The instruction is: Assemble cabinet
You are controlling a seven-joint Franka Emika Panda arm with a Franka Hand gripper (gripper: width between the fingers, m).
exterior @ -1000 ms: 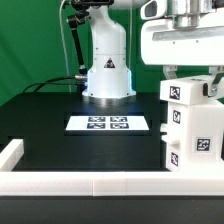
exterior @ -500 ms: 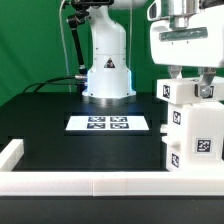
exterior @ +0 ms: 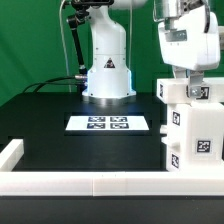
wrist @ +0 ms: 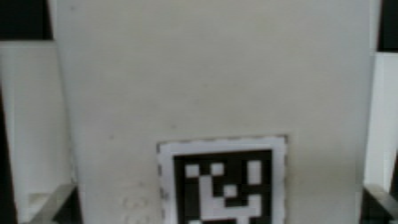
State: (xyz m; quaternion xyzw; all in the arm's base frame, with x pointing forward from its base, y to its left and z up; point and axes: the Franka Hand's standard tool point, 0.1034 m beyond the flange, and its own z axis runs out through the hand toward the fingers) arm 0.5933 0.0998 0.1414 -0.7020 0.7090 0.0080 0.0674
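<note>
The cabinet's large white box (exterior: 196,138) stands at the exterior view's right, with tags on its faces. On top of it sits a small white tagged block (exterior: 183,93). My gripper (exterior: 190,80) reaches down from above and is shut on this block, one finger on each side. In the wrist view the block's white face (wrist: 196,90) and its tag (wrist: 222,182) fill the picture, and dark fingertips (wrist: 39,205) show only at the edges. The seam between block and box shows as a line in the exterior view.
The marker board (exterior: 107,123) lies flat in the middle of the black table. The robot's white base (exterior: 107,72) stands behind it. White border rails run along the front edge (exterior: 90,183) and the left corner (exterior: 10,153).
The hand has turned about its vertical axis above the box, and the block's tagged face has shifted slightly to the left with it. The box and marker board have not moved.
</note>
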